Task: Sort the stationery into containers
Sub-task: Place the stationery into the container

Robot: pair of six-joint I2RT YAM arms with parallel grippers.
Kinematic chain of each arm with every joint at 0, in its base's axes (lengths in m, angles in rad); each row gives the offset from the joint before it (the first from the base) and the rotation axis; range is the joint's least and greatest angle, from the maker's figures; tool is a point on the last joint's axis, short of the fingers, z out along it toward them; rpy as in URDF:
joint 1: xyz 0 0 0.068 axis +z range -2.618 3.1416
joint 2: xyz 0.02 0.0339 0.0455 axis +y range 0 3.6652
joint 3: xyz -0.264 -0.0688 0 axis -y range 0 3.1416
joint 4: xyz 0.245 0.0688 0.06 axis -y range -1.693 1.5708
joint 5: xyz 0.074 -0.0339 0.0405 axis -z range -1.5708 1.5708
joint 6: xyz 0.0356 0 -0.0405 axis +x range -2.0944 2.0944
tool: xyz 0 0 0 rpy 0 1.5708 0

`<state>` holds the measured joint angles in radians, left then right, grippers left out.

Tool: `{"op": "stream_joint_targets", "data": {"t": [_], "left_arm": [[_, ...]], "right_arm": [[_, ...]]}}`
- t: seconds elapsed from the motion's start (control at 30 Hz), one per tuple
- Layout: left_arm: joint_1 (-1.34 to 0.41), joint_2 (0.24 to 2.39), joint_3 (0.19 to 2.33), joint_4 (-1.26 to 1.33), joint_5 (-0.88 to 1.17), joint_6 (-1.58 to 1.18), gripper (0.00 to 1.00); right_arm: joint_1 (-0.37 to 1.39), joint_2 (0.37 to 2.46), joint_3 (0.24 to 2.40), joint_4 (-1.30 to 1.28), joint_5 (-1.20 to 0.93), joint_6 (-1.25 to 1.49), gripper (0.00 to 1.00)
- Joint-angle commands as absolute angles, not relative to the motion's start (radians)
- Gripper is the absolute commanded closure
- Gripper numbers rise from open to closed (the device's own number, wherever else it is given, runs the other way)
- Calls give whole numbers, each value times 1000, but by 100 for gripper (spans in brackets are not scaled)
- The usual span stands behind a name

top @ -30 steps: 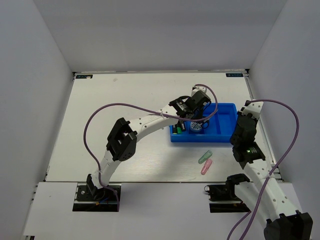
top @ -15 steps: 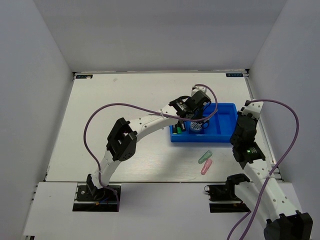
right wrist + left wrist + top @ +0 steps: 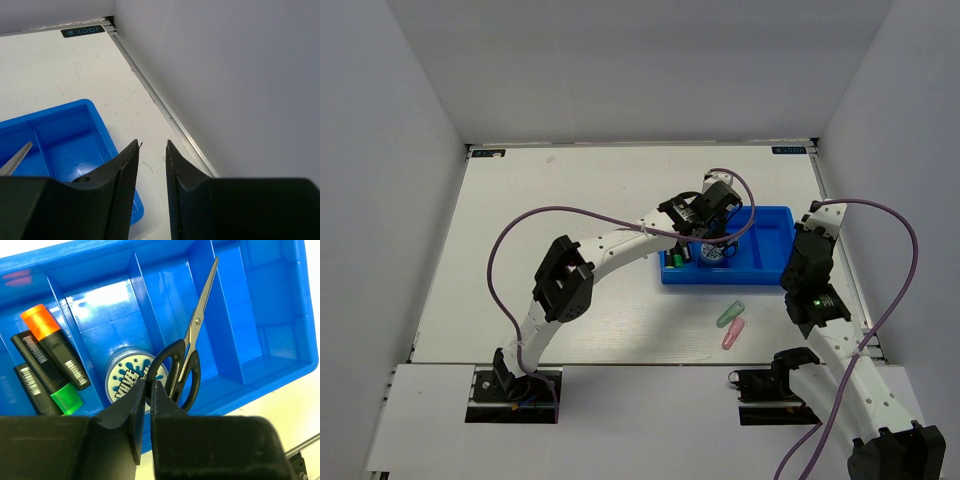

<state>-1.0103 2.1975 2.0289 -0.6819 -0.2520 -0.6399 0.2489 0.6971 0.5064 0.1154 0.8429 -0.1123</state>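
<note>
**Blue bin loaded, scissors lying askew**

White desk point(image 3: 570, 200) carries a blue plastic bin with dividers point(image 3: 775, 225) at its right side. The left tool point(image 3: 146, 390) hangs over the bin, its jaws narrow and apparently pinching the handle loop of the black-handled scissors point(image 3: 192, 335). Their blades slant up across a divider rather than lying inside one compartment. The right tool point(image 3: 152, 150) hovers by the bin's far corner, slightly parted and empty.

Black markers with orange and green ends point(image 3: 55, 355) and a round blue-and-white disc point(image 3: 125, 380) lie in neighbouring compartments. Small green point(image 3: 731, 313) and pink point(image 3: 733, 334) pieces lie on the desk, near the bin.

Likely risks:
- Letting go could drop the scissors onto the disc.
- A snagged loop could drag them out.
</note>
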Motion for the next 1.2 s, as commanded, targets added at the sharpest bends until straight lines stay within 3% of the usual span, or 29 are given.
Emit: {"op": "stream_joint_targets", "data": {"t": [0.0,0.87,0.93,1.0,1.03,1.07,1.1,1.13,1.17], "left_arm": [[-1017,2174,2065,-683,-264,-647,79],[-1028,2165,2065,-661,-242,-658,74],[-1037,2149,2051,-652,-244,-615,68],[-1075,2108,2040,-644,-206,-525,55],[-1103,2097,2040,-659,-180,-452,55],[-1139,2061,2031,-737,-166,-378,78],[-1159,2043,1996,-768,-223,-347,100],[-1211,1996,1964,-822,-274,-301,100],[-1239,1930,1806,-828,-358,-257,100]], "right_arm": [[245,684,500,184,873,-107,68],[242,678,491,201,881,-121,68],[245,677,494,198,870,-129,61],[245,677,520,111,769,-159,42],[247,683,550,60,717,-163,28],[244,681,566,-91,625,-166,28],[244,680,577,-135,515,-170,32],[244,678,601,-173,464,-175,80],[245,672,612,-248,365,-178,94]]}}
